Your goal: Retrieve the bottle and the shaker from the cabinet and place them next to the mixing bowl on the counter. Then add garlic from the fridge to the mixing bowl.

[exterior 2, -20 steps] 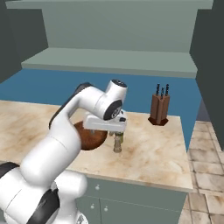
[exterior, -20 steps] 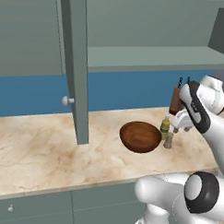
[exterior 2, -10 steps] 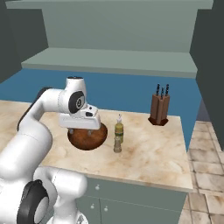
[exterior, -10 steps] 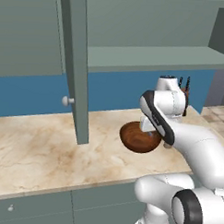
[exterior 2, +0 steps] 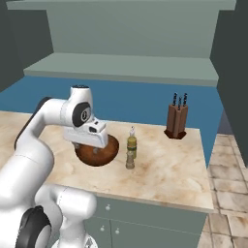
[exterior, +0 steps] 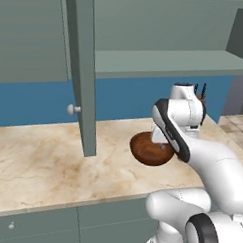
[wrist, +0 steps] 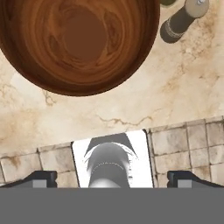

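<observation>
The dark wooden mixing bowl [exterior 2: 97, 151] stands on the marble counter [exterior: 46, 163], and it also shows from above [wrist: 78, 39]. Just right of it stand the amber bottle [exterior 2: 131, 142] and, in front of that, the tan shaker [exterior 2: 130, 162]. In the hand view the shaker [wrist: 180, 21] stands upright beside the bowl's rim. My gripper [exterior 2: 95, 148] hangs over the near side of the bowl [exterior: 151, 151], open, with nothing between its fingertips [wrist: 41, 177]. The cabinet door [exterior: 81, 66] stands open at the left, and its shelf [exterior: 161, 62] is bare. The fridge and the garlic are out of view.
A brown knife block [exterior 2: 176, 121] stands at the back right of the counter. Beyond the counter's right end lies a tiled floor [exterior 2: 227, 184]. Grey-green cupboards [exterior: 39, 225] run below the counter. The open door juts out over the counter's left half.
The arm has swung left, away from the bottle and shaker, and the open gripper now hangs over the bowl. The bottle, shaker and bowl have stayed put.
</observation>
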Robot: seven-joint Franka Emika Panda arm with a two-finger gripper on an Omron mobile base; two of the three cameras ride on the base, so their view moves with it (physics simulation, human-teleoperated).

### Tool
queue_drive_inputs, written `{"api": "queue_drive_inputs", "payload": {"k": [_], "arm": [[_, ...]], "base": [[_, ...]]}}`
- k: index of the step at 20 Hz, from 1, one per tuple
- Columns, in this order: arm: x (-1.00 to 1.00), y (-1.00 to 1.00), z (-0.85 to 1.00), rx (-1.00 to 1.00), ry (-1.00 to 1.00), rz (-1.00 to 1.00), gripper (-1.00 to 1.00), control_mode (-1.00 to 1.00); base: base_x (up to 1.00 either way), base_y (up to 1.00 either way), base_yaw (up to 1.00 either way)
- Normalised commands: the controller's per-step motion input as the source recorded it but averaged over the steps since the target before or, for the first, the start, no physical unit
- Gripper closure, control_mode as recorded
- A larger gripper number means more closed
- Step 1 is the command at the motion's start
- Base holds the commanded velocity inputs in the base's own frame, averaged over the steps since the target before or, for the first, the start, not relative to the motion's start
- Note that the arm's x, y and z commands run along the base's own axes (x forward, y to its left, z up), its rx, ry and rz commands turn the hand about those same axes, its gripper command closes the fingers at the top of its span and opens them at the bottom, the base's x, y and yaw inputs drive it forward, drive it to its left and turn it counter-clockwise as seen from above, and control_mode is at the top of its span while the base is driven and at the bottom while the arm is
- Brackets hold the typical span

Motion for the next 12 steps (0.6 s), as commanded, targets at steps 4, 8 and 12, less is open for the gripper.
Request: {"api": "queue_drive_inputs", "payload": {"k": [4, 8, 12], "arm": [[-0.07, 0.0, 0.0, 0.0, 0.0, 0.0, -1.0, -1.0], [0.0, 0.0, 0.0, 0.0, 0.0, 0.0, -1.0, 1.0], [0.0, 0.0, 0.0, 0.0, 0.0, 0.0, -1.0, 1.0]], "base": [[0.0, 0.0, 0.0], [-0.59, 0.01, 0.0], [-0.79, 0.01, 0.02]]}}
